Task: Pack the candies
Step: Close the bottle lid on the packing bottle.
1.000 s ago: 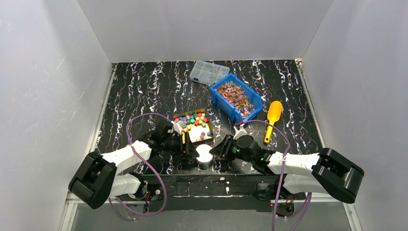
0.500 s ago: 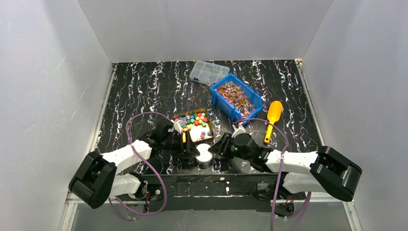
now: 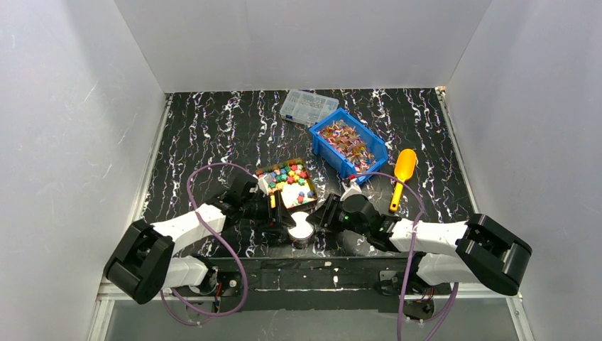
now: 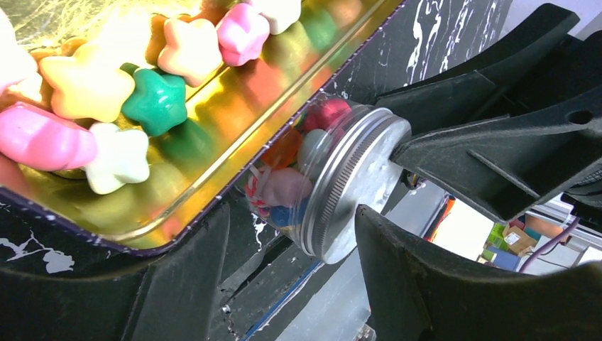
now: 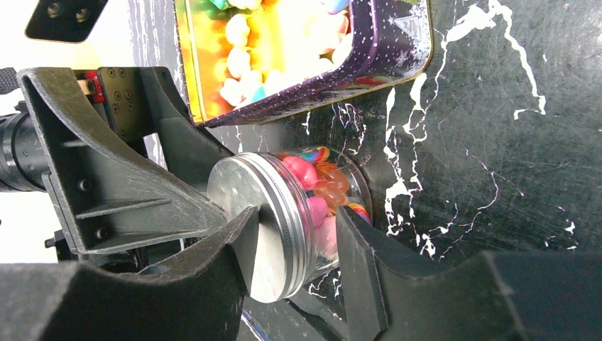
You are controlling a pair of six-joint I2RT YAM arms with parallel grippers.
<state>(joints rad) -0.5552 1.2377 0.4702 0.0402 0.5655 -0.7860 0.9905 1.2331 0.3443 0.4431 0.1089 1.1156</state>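
Jar (image 5: 323, 192) of candies (image 4: 284, 188) looks light, rigid, slick, so take it at the lid (image 4: 358, 181) rim; left gripper (image 4: 291, 213) open astride it, right gripper (image 5: 297, 213) too.

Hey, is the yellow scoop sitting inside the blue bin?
No, the yellow scoop lies on the table just right of the blue bin, outside its walls.

The tin (image 5: 390, 50) is dark purple outside with pale flecks and mirror-gold inside. Its star candies (image 4: 152, 99) are green, pink, cream and white. Just beside the tin, a clear jar (image 5: 323, 195) with a silver lid (image 5: 243, 186) shows pink, orange and blue. Beyond the tin, the bin (image 3: 330, 160) is blue and the scoop (image 3: 402, 174) orange-yellow. The table (image 3: 213, 135) is black, streaked white and purple.
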